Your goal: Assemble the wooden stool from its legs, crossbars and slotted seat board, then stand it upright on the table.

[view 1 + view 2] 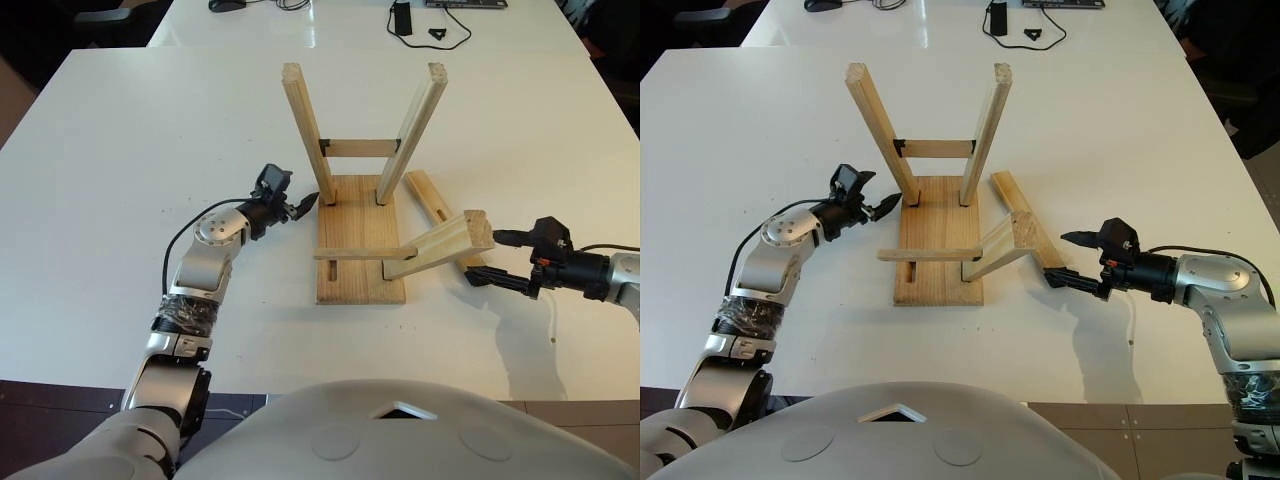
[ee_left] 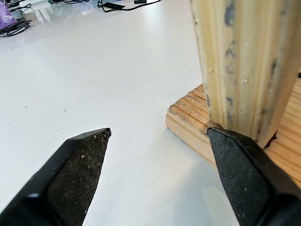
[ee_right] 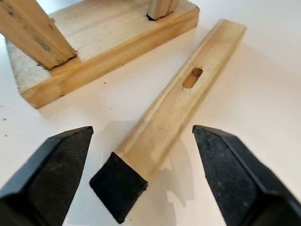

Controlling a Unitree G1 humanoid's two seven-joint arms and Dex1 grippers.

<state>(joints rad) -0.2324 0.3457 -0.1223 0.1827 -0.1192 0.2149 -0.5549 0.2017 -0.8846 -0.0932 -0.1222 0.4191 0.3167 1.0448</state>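
Now the right claw (image 1: 1058, 258) gapes wide above the loose pale wooden leg (image 3: 178, 103) with its black rubber foot (image 3: 117, 186), lying flat on the table below its fingers (image 3: 51, 169), ready for lifting. Left claw (image 1: 305, 203), also wide, sits beside the flat slotted seat board (image 1: 365, 285), probably to brace it.

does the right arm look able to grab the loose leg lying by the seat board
Probably yes: the right gripper sits above the loose leg's black-capped end, jaws open, with nothing between.
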